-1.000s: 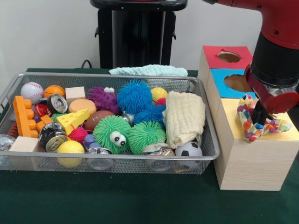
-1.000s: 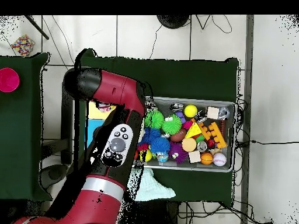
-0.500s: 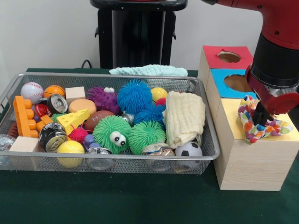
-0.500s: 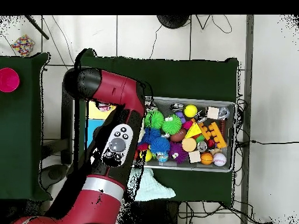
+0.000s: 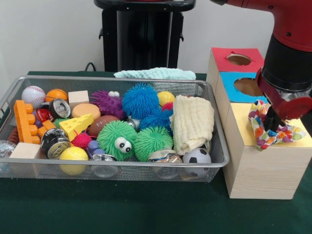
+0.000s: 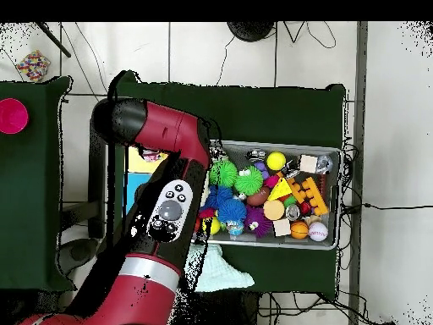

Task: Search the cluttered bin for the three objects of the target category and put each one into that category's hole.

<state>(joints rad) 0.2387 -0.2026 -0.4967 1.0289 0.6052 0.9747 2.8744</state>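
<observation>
A wooden box (image 5: 258,170) right of the bin has a red top section with a hole (image 5: 238,59), a blue one with a hole (image 5: 247,87) and a yellow one (image 5: 241,117). My gripper (image 5: 271,123) stands low over the yellow section, shut on a multi-coloured patterned cloth (image 5: 265,136). The cloth bunches around the fingers and spreads over the yellow top, hiding any hole there. In the overhead view the arm covers the gripper; a bit of the cloth (image 6: 152,155) shows on the yellow top (image 6: 137,162). A folded cream cloth (image 5: 193,123) lies in the wire bin (image 5: 117,168).
The bin holds several fuzzy balls, a green one with eyes (image 5: 117,139), cans, sports balls, a cheese wedge (image 5: 77,126) and blocks. A pale teal cloth (image 5: 155,73) lies behind the bin, seen in the overhead view as a teal cloth (image 6: 221,271) beside the bin (image 6: 337,199).
The gripper and the patterned cloth have stayed almost still over the yellow top, and the cloth's folds shifted a little. Over the last half second almost nothing moved.
</observation>
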